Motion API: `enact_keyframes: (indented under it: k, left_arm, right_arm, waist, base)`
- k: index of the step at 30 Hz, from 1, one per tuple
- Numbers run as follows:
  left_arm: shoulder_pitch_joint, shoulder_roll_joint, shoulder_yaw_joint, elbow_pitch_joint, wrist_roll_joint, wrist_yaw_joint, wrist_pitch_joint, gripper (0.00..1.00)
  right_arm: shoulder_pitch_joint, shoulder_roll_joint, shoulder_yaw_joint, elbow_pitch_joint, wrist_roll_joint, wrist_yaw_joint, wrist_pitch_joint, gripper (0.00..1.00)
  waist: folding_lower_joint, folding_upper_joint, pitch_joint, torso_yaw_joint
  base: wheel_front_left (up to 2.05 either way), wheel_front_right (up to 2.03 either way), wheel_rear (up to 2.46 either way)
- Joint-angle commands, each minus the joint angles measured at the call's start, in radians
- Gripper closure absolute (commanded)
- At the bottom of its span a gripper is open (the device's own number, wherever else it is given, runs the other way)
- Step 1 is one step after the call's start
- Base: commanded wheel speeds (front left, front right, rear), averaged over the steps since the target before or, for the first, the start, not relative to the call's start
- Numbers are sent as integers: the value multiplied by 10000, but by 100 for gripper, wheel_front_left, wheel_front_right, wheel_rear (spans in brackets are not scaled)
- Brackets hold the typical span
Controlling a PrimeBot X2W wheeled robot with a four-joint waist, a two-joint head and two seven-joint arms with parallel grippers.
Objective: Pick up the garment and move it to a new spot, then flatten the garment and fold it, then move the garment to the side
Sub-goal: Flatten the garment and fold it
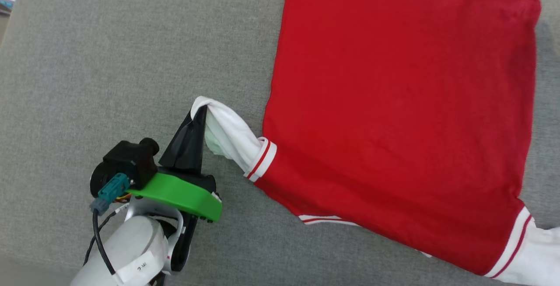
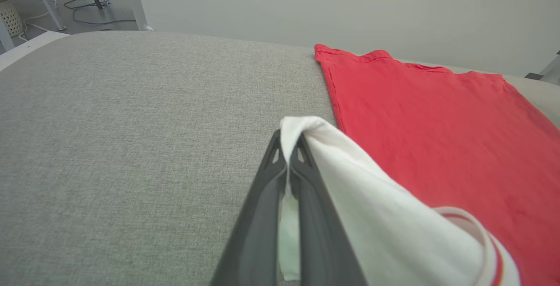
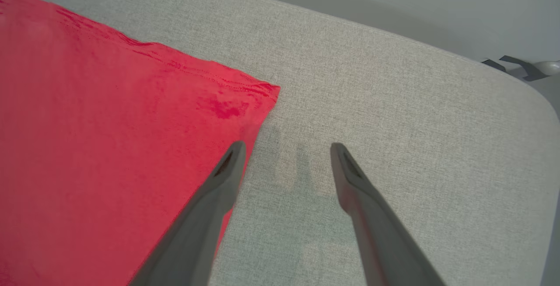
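The left gripper (image 1: 201, 112) is clamped on the white sleeve (image 1: 232, 137), holding it stretched away from the shirt (image 1: 393, 102), which lies spread toward the bench's (image 1: 109, 58) far right corner. The right gripper (image 3: 286, 148) hangs with its jaws apart beside the shirt's hem corner. This looks like flattening. The next move would be to close the right gripper at the hem corner while the left keeps hold of the sleeve.
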Motion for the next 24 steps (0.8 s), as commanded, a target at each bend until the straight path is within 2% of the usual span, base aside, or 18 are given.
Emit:
enact_keyframes:
  k: [1, 6, 14, 15, 16, 24]
  left_arm:
    - [-252, -98, 7, 17, 78, -87, -81, 100]
    - [-593, -376, 45, 248, 150, -296, -203, 100]
    - [-829, -648, 113, 801, 279, -646, -299, 100]
    - [-833, -659, 140, 873, 289, -683, -306, 100]
    - [-831, -664, 170, 921, 297, -710, -311, 100]
    - [-398, -620, 437, 1332, 287, -825, -335, 100]
  right_arm:
    - [-281, 169, 113, 290, -221, -6, 124, 0]
    - [-784, 457, 420, 1218, -743, -6, 170, 0]
    - [58, 506, 990, 2043, -527, -6, 174, 0]
    - [119, 444, 1064, 2030, -470, -6, 141, 71]
    - [132, 412, 1065, 2012, -410, -6, 48, 100]
    - [-43, 137, 1172, 1657, 13, -6, -1611, 100]
  waist:
    - [0, 0, 1033, 733]
    - [0, 0, 1543, 980]
    - [0, 0, 1559, 998]
    - [0, 0, 1494, 971]
    - [0, 0, 1435, 947]
    - [0, 0, 395, 520]
  base:
    - [0, 0, 0]
    - [0, 0, 0]
    - [0, 0, 0]
    - [0, 0, 0]
    - [0, 0, 0]
    - [0, 0, 0]
